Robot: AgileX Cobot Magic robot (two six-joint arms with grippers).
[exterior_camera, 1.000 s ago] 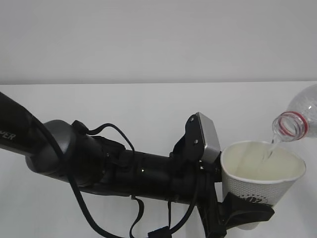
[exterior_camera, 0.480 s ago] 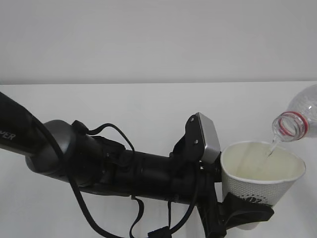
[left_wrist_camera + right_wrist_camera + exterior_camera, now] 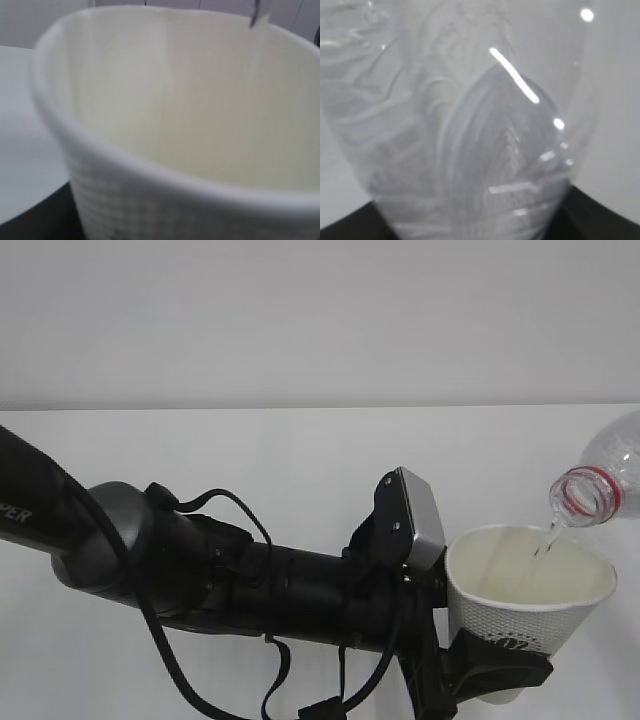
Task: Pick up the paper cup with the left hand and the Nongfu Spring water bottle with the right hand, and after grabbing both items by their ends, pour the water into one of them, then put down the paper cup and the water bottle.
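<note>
The white paper cup (image 3: 505, 618) is held upright at the lower right, with my left gripper (image 3: 492, 668) shut on its lower part. Its pale inside fills the left wrist view (image 3: 170, 115). The clear Nongfu Spring water bottle (image 3: 608, 468) enters from the right edge, tipped down, its red neck ring just above the cup's rim. A thin stream of water (image 3: 545, 538) falls from its mouth into the cup. In the right wrist view the bottle's ribbed body (image 3: 465, 125) fills the frame, and my right gripper (image 3: 475, 227) is shut on it, black fingers (image 3: 602, 217) showing at the bottom corners.
My left arm (image 3: 200, 570) with its looping black cables and grey plate (image 3: 420, 515) stretches across the lower left. The white table (image 3: 250, 455) runs back to a grey wall (image 3: 300, 320).
Hardly anything: the bottle's mouth has shifted a touch, the thin stream keeps running into the cup, and both arms hold their places.
</note>
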